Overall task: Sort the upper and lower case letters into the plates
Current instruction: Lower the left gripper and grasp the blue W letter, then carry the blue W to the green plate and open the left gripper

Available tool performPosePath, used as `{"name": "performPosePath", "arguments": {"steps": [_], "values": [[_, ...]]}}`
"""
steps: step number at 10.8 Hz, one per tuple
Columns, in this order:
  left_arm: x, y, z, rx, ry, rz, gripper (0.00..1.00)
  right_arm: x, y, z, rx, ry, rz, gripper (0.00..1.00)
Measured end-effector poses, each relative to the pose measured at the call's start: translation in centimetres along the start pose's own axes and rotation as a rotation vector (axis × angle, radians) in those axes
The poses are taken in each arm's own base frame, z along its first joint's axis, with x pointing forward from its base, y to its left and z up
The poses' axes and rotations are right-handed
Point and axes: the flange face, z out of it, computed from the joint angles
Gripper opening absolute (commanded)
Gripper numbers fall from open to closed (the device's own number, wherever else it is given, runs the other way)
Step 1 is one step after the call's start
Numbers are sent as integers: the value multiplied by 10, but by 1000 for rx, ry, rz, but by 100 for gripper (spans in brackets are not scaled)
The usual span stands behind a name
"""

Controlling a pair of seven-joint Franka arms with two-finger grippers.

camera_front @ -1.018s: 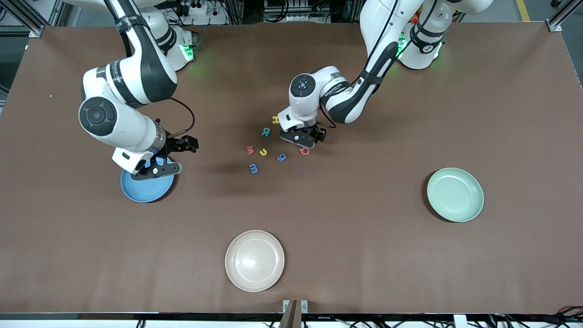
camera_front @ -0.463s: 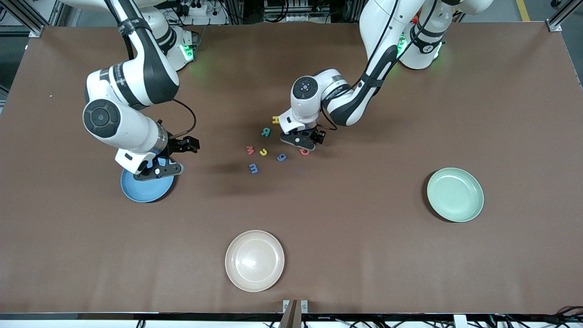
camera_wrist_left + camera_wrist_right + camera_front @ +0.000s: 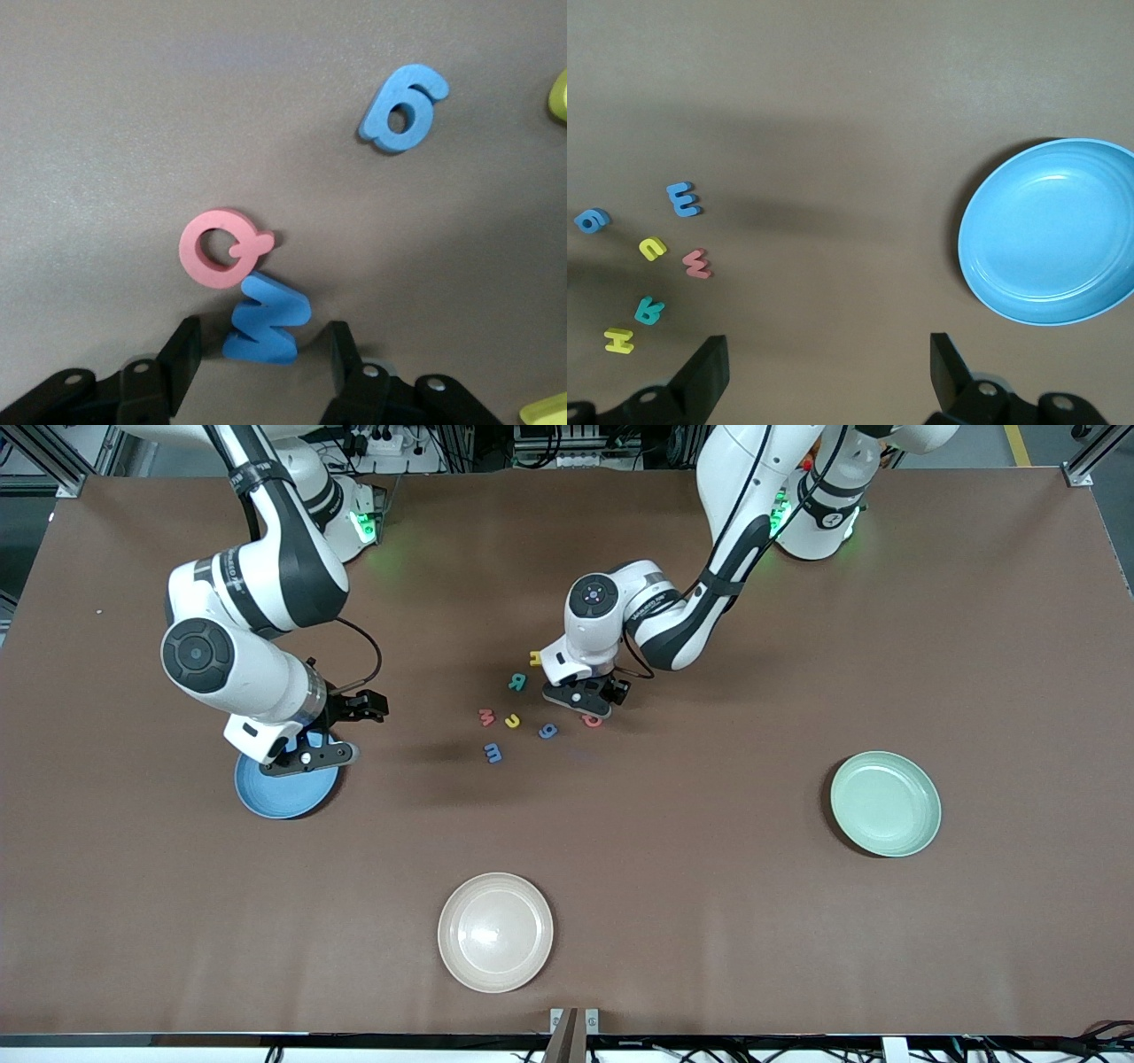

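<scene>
Item 1: left gripper (image 3: 262,352), low over the letter cluster mid-table; I see its fingers (image 3: 182,354) apart, straddling a blue W (image 3: 266,320) that touches a pink Q (image 3: 215,248).
Item 2: right gripper (image 3: 828,367), spread wide, holding nothing, waits above the blue plate (image 3: 285,790).
Item 3: green plate (image 3: 885,803), toward the left arm's end.

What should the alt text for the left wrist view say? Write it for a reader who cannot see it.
The left gripper straddles a blue letter W on the brown table, fingers either side, not yet touching it. A pink letter Q touches the W; a blue letter g lies apart.
</scene>
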Motion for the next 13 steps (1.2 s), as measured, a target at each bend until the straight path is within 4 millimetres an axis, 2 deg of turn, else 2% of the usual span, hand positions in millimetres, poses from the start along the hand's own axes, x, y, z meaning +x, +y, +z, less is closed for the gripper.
{"name": "performPosePath", "arguments": {"steps": [1,3,5,7,9,10,11,12,13], "values": [[1,0,-2,-1,4,0,0,0,1,0,0,0,1,100],[4,-4,-4,1,9,-16,0,0,1,0,0,0,1,100],[12,-17,-10,19,14,-48,0,0,1,0,0,0,1,100],[19,-30,-38,53,5,-72,0,0,0,0,0,0,0,100],[21,-40,-82,57,-15,-121,0,-1,-4,0,-1,-1,-7,100],[25,-55,-108,62,-17,-154,0,-1,-10,1,-2,-2,-16,100],[33,-79,-133,67,-13,-189,0,-3,-20,4,-5,-1,-28,100],[40,-110,-155,75,-15,-211,0,-3,-35,9,-8,4,-47,100],[47,-148,-172,83,-21,-227,0,-4,-58,19,-11,21,-76,100]]}}
